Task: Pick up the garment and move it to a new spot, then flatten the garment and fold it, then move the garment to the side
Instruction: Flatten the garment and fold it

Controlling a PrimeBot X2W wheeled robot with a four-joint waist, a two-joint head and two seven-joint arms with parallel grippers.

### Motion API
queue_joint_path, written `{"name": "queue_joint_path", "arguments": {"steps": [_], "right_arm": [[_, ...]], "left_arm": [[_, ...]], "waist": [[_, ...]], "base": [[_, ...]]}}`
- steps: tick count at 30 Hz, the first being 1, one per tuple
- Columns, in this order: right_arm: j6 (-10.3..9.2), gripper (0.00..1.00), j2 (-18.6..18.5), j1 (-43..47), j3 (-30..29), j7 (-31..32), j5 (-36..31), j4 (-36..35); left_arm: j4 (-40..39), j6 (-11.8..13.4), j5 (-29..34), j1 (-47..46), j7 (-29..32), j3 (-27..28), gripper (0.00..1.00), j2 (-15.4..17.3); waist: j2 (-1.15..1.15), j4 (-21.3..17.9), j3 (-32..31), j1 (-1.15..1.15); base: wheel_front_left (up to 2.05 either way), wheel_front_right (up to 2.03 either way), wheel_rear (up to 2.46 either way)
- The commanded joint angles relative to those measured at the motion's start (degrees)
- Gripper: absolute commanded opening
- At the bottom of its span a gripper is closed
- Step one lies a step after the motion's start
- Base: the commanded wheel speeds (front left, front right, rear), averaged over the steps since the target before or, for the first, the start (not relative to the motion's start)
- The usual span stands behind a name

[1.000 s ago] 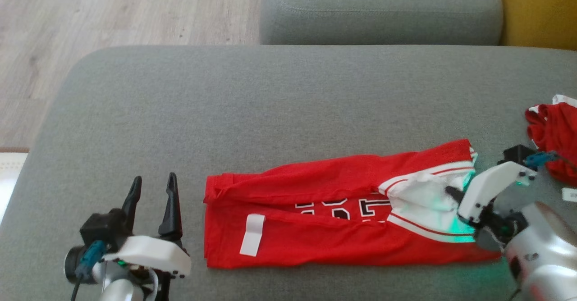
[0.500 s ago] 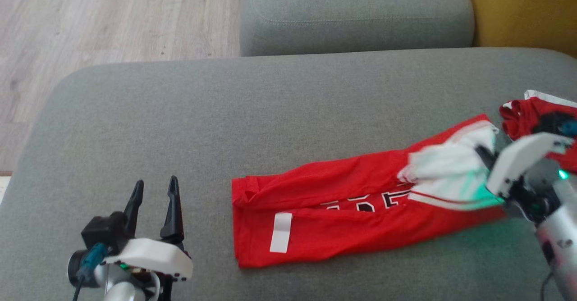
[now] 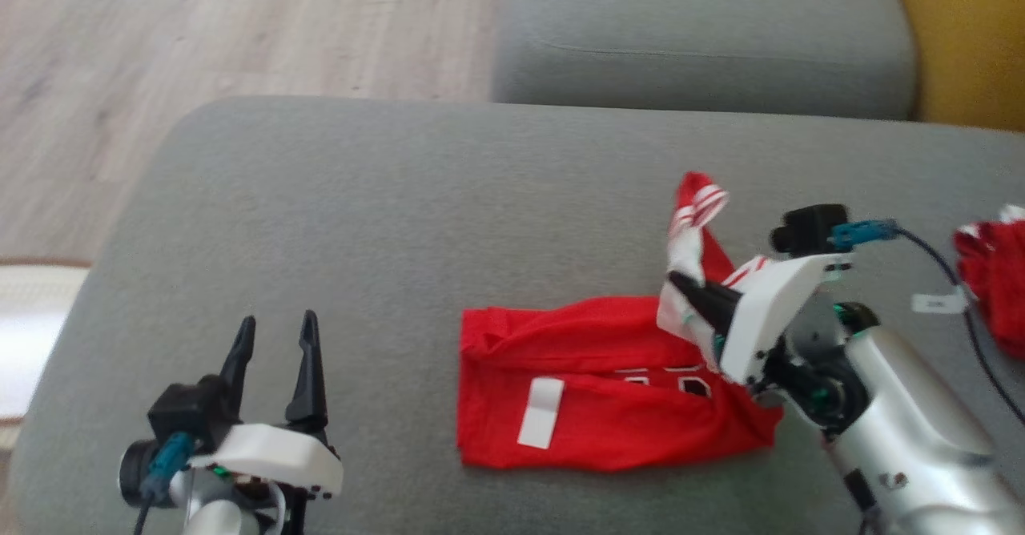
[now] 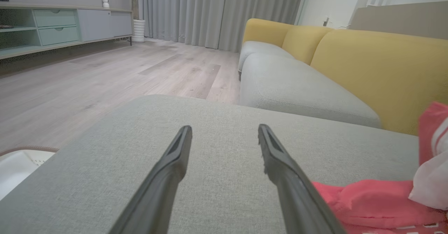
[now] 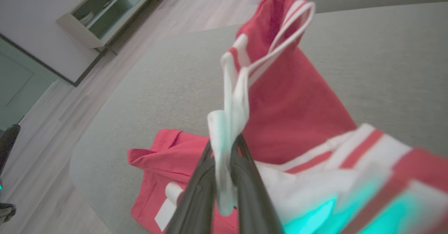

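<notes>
The garment (image 3: 608,383) is a red jersey with white-and-red trim, lying across the grey cushion (image 3: 384,199) at centre right. My right gripper (image 3: 679,291) is shut on its white striped end, holding that end up above the rest of the cloth. In the right wrist view the fingertips (image 5: 241,146) pinch a bunched white band of the garment (image 5: 290,118), which flops over above them. My left gripper (image 3: 272,328) stands open over bare cushion, well left of the garment. The left wrist view has that gripper (image 4: 224,130) with nothing in it and the garment's edge (image 4: 367,199) at lower right.
Another red cloth (image 3: 993,279) lies at the cushion's right edge. A second grey seat (image 3: 705,38) with a yellow backrest (image 3: 977,38) stands behind. Wood floor (image 3: 160,38) runs along the back left, and a white object (image 3: 32,335) sits at the left edge.
My right gripper has lifted the garment's striped end and carried it left, back over the body, so the garment lies shorter. The head camera has shifted. The left arm has stayed put.
</notes>
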Motion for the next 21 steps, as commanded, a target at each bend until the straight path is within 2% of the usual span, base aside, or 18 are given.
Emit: {"name": "queue_joint_path", "arguments": {"steps": [1,9,16,17,18,19,21], "right_arm": [[-0.04,0.00,0.94,-1.20,0.41,0.66,-0.40,-2.04],[-0.04,0.00,6.83,-1.29,0.24,4.09,-2.66,2.42],[-0.04,0.00,9.39,-2.11,-0.02,4.54,-4.31,7.25],[-0.04,0.08,9.79,-2.23,0.02,4.45,-4.13,7.84],[-0.04,0.25,10.14,-2.38,0.32,4.27,-3.95,8.21],[-0.04,0.25,10.44,-2.53,0.72,3.94,-3.67,8.43],[-0.04,0.16,10.88,-2.94,1.44,2.81,-3.17,8.94]], "left_arm": [[-1.52,-0.32,0.85,-2.35,-0.70,2.34,1.00,-0.23],[0.29,-1.46,1.56,-3.00,-0.70,2.36,1.00,-1.26],[1.04,-1.87,1.87,-3.27,-0.70,2.75,1.00,-1.74],[1.17,-1.93,1.90,-3.33,-0.70,2.84,1.00,-1.81],[1.27,-1.98,1.92,-3.42,-0.70,2.99,1.00,-1.86],[1.32,-2.02,1.98,-3.52,-0.70,3.12,1.00,-1.92],[1.45,-2.10,2.11,-3.73,-0.70,3.26,1.00,-2.05]], "waist": [[0.00,2.45,0.13,0.00],[0.00,8.58,0.61,0.00],[0.00,9.88,1.14,0.00],[0.00,9.85,1.23,0.00],[0.00,9.72,1.33,0.00],[0.00,9.51,1.41,0.00],[0.00,8.90,1.56,0.00]], "base": [[0.00,0.00,0.00],[0.00,0.00,0.00],[0.00,0.00,0.00],[0.00,0.00,0.00],[0.00,0.00,0.00],[0.00,0.00,0.00],[0.00,0.00,0.00]]}}
